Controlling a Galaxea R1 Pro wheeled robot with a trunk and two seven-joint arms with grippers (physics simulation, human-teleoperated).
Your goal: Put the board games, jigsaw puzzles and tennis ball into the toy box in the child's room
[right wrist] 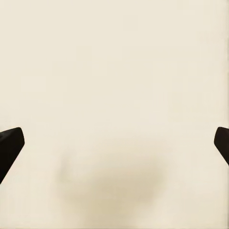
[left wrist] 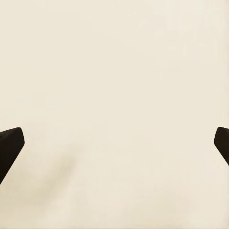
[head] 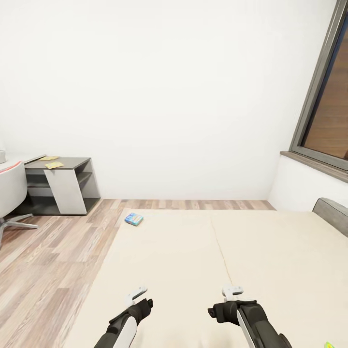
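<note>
The small blue flat printed board-game box (head: 134, 219) lies flat near the far left corner of the large low bed with the plain beige mattress (head: 203, 261), just inside its left edge and well apart from both of your arms. A sliver of green and yellow print (head: 330, 345) shows at the near right of the mattress, cut off by the frame, so you cannot tell what it is.

Your left gripper (head: 137, 293) hangs over the near part of the mattress, toward its left edge, and your right gripper (head: 232, 291) hangs near the seam down the middle of the bed. In each wrist view the two dark fingertips (left wrist: 10, 145) (right wrist: 10, 145) sit far out at opposite sides with bare beige mattress between them, so both pairs of fingers are spread wide and hold nothing. A soft shadow lies on the mattress under the right one.

Beyond the bed runs the wood-plank floor (head: 43, 256). At the far left stands the lower dark-grey section of the desk (head: 63, 186), with two thin yellowish flat pieces (head: 52, 162) on its top, too small to identify. A white swivel chair (head: 12, 193) stands beside it. The grey headboard (head: 331, 210) shows at the right, under a dark-framed window (head: 326, 106).
</note>
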